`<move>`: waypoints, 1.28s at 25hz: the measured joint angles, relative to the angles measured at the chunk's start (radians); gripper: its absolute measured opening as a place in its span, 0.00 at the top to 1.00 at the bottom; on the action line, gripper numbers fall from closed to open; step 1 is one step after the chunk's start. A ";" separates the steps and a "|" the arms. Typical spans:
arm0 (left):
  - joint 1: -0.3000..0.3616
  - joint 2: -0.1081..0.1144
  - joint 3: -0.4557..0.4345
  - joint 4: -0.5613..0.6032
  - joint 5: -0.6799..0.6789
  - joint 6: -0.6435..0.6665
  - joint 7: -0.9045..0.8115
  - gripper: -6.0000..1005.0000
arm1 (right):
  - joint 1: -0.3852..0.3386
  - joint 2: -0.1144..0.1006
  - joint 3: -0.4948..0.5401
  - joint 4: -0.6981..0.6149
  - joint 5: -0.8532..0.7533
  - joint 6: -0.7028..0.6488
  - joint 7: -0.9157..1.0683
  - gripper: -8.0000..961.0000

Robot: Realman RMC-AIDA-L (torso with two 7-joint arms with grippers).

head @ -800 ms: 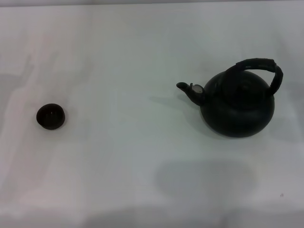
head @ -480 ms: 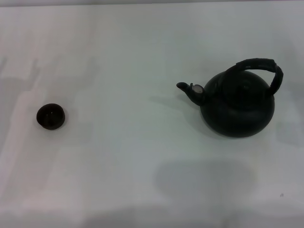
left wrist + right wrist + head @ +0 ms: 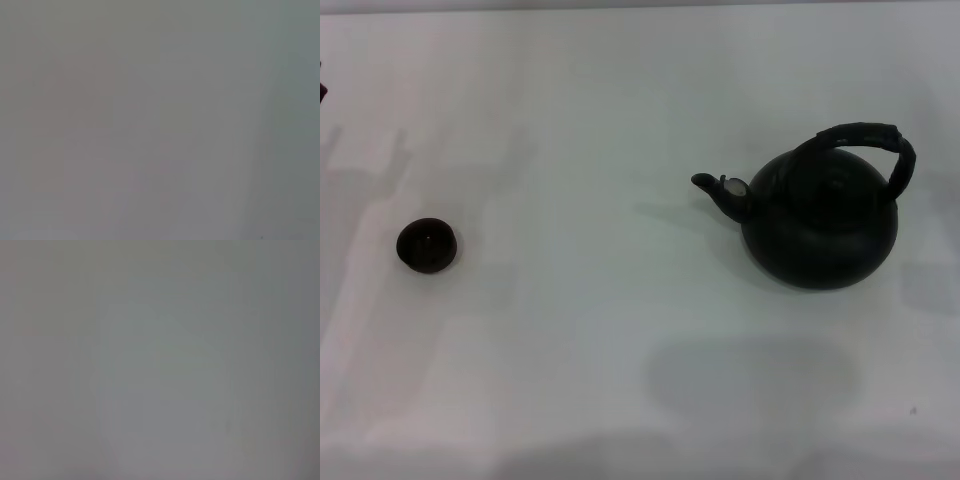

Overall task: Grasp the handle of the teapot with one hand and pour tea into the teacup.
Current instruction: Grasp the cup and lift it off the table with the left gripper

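The teapot (image 3: 820, 225), round and matte black, stands upright on the right side of the white table (image 3: 600, 330) in the head view. Its short spout (image 3: 718, 190) points left and its black arched handle (image 3: 865, 135) spans over the top. Far to the left sits the teacup (image 3: 426, 245), a tiny dark bowl standing upright and apart from the pot. I cannot make out either gripper for certain in the head view. Both wrist views hold only a plain grey surface, with no fingers and no object.
A tiny dark sliver (image 3: 322, 92) shows at the far left edge of the head view; I cannot tell what it is. Faint shadows lie on the table at the left and below the teapot.
The faint shadows on the left of the table have shifted and a dark sliver has appeared at the left edge. Teapot and teacup have not moved.
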 joint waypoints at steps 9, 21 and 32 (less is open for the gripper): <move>-0.016 0.002 0.000 0.004 0.000 0.014 0.000 0.13 | -0.001 0.001 0.009 -0.006 0.001 0.002 -0.010 0.15; -0.003 0.016 0.159 0.167 0.018 0.205 -0.204 0.13 | 0.033 -0.002 -0.001 -0.009 0.000 -0.035 -0.011 0.14; 0.137 0.015 0.248 0.797 0.647 0.581 -1.075 0.12 | 0.042 -0.002 -0.003 -0.012 -0.001 -0.071 -0.012 0.15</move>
